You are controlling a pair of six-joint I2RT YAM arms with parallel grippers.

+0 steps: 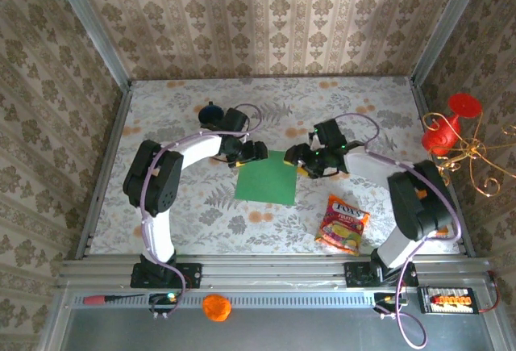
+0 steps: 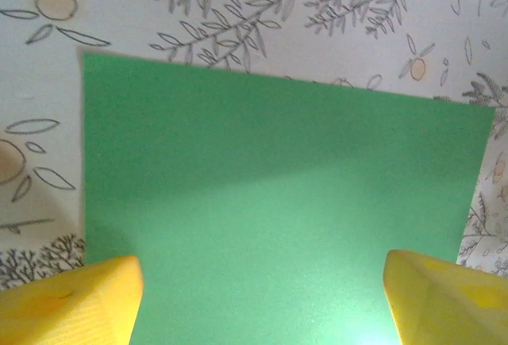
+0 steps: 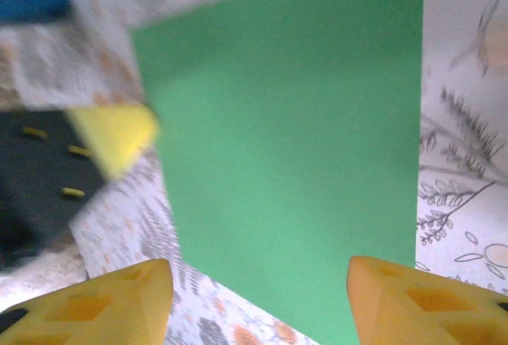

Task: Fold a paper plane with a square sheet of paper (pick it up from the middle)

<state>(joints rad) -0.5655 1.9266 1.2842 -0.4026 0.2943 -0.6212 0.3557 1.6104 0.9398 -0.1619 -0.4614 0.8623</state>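
1. Found the sheet flat and unfolded on the table, about midway between the two arms (no crease visible anywhere).
2. Found the left gripper low at the far-left corner of the sheet, and the right gripper just beside the far-right corner.
3. In the left wrist view, saw the left fingers spread wide, with only green paper below the gap. Held nothing.
4. In the right wrist view, saw the right fingers also well apart and empty, with the sheet stretching away in front and one side edge nearly in line with one finger.
5. Judged the deciding relation so: middle of the sheet lying inward from both grippers and toward the bases, to the right of the left gripper and to the left of the right one.
6. Noted no long axis to follow (a square), only edges turned a little against the table edge.
7. Could not say with certainty which arm was nearer to the middle. Judged both about equally near, the left one perhaps slightly more over the paper.
8. Judged the pick-up from the middle as not yet begun, and a short move inward from either side as needed first.
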